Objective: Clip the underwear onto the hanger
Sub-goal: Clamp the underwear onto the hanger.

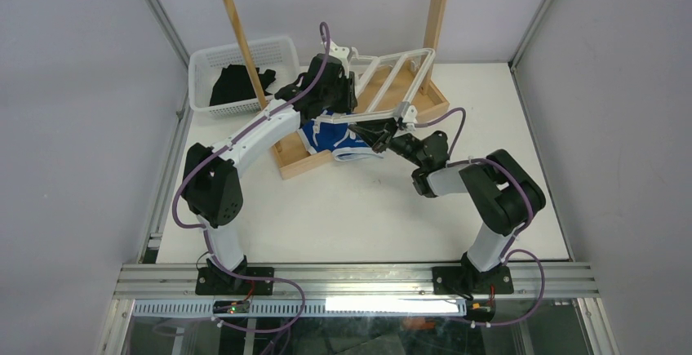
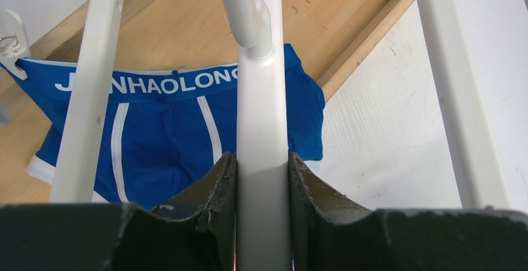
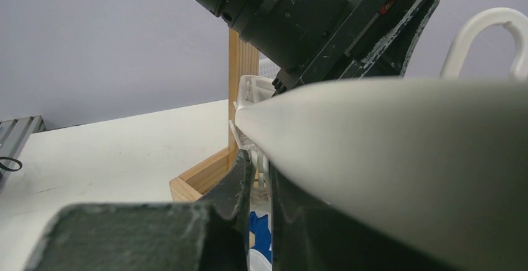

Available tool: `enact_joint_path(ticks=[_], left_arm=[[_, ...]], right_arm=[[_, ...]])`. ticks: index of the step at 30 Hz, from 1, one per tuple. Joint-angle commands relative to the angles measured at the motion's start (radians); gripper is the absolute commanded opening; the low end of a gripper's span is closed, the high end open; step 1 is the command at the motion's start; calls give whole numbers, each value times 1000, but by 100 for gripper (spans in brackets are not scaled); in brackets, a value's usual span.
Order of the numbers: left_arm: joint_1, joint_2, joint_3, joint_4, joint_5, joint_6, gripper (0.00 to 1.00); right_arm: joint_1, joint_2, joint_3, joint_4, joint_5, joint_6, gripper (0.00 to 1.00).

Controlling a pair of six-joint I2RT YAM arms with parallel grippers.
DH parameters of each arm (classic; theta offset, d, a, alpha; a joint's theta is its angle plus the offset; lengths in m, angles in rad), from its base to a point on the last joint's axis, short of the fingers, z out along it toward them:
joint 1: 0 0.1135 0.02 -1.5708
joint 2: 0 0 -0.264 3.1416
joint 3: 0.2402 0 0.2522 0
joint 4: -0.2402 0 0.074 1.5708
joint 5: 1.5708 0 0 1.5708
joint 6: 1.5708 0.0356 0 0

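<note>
The white hanger [image 1: 397,68] is held tilted above the wooden rack base. My left gripper [image 1: 338,92] is shut on one of its crossbars; in the left wrist view the bar [image 2: 261,128] runs straight up between the shut jaws of the gripper [image 2: 263,174]. The blue underwear [image 1: 328,138] lies below, half on the base, waistband lettering showing [image 2: 155,81]. My right gripper [image 1: 372,136] is at the hanger's near edge, over the underwear. In the right wrist view the gripper [image 3: 261,170] is shut on a small white clip, with blue fabric [image 3: 260,230] below.
The wooden rack's base [image 1: 294,161] and two posts [image 1: 238,24] stand at the back. A white basket [image 1: 281,47] with a black garment [image 1: 235,86] is at back left. Another clip [image 2: 12,37] dangles at the waistband's left end.
</note>
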Motion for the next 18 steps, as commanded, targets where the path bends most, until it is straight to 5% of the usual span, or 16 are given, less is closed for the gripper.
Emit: enact_joint_path(ticks=[1,18], left_arm=[[-14,-98,22,154,10,25,0],[-70,36,69,188,46,19,0]], right_arm=[[2,-13,24,119,15,17,0],[9,-93,-241,120,306,68,0]])
